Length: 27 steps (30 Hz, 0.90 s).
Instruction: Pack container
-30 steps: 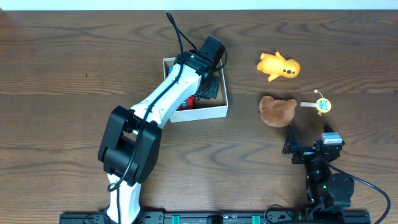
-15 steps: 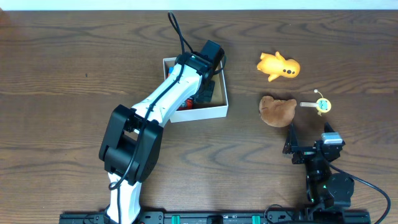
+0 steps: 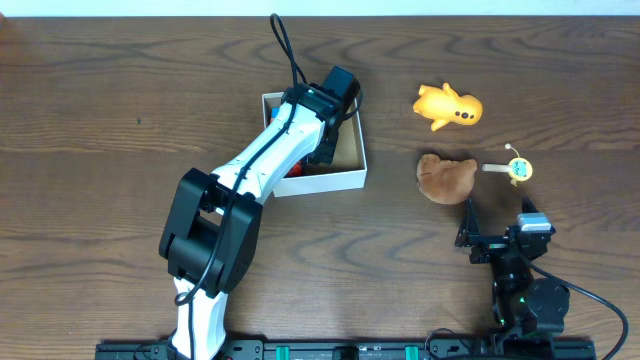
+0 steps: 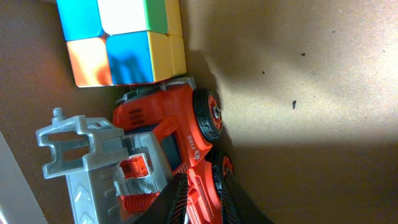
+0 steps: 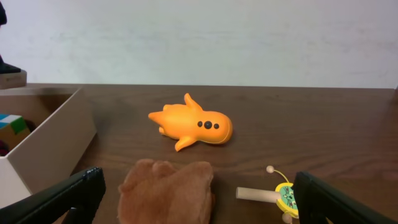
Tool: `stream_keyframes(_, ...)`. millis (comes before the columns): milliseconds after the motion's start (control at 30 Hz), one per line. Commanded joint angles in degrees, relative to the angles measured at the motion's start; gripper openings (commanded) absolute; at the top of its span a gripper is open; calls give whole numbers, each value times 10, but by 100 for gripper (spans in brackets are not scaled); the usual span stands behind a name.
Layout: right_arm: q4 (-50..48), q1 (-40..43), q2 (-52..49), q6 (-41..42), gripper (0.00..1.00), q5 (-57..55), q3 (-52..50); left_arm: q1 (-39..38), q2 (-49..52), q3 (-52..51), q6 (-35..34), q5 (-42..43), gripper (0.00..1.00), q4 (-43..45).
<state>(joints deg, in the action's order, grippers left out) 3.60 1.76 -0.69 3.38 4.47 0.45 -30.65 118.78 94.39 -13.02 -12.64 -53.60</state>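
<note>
The container (image 3: pixel 340 181), a shallow white box with a brown floor (image 4: pixel 298 74), sits left of the table's middle. My left gripper (image 4: pixel 199 202) reaches down into it and is starting to let go of a red and grey toy truck (image 4: pixel 168 134), the fingers either side of a red part of it. A colour cube (image 4: pixel 121 37) lies in the box beside the truck. In the overhead view the left wrist (image 3: pixel 325 110) hides the jaws. My right gripper (image 5: pixel 199 205) stands open near the front right, with nothing between its fingers.
Right of the box lie an orange toy (image 3: pixel 448 105), a brown plush (image 3: pixel 445 177) and a small yellow-green wooden rattle (image 3: pixel 515 169). The plush (image 5: pixel 166 193) lies just ahead of the open right fingers, with the box's wall (image 5: pixel 50 149) to its left.
The left wrist has shifted slightly inside the box and is starting to let go of the red truck. The right arm and the toys on the table have not moved.
</note>
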Motion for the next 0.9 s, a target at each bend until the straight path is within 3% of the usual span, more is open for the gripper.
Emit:
stream_keyframes(0, 2, 5, 3, -7, 99, -6, -1, 1, 11, -5, 9, -19, 20, -3)
stream_keyframes(67, 2, 5, 3, -7, 99, -6, -1, 1, 11, -4, 9, -11, 21, -1)
stream_keyframes(100, 2, 5, 3, -7, 99, -6, -1, 1, 10, -4, 9, 0, 32, 1)
stream_keyframes(133, 2, 5, 3, -7, 99, -6, -1, 1, 10, 0, 9, 18, 34, 1)
stream_keyframes(267, 2, 5, 3, -7, 99, -6, -1, 1, 5, 31, 9, 61, 35, 2)
stream_keyframes(533, 2, 5, 3, -7, 99, -6, -1, 15, -35, 119, 10, 59, 42, 2)
stream_keyframes(700, 2, 5, 3, -7, 99, -6, -1, 57, -67, 150, -4, -51, 43, 19)
stream_keyframes(767, 2, 5, 3, -7, 99, -6, -1, 85, -74, 150, -13, -108, 50, 26)
stream_keyframes(867, 2, 5, 3, -7, 99, -6, -1, 132, -76, 150, -13, -125, 55, 31)
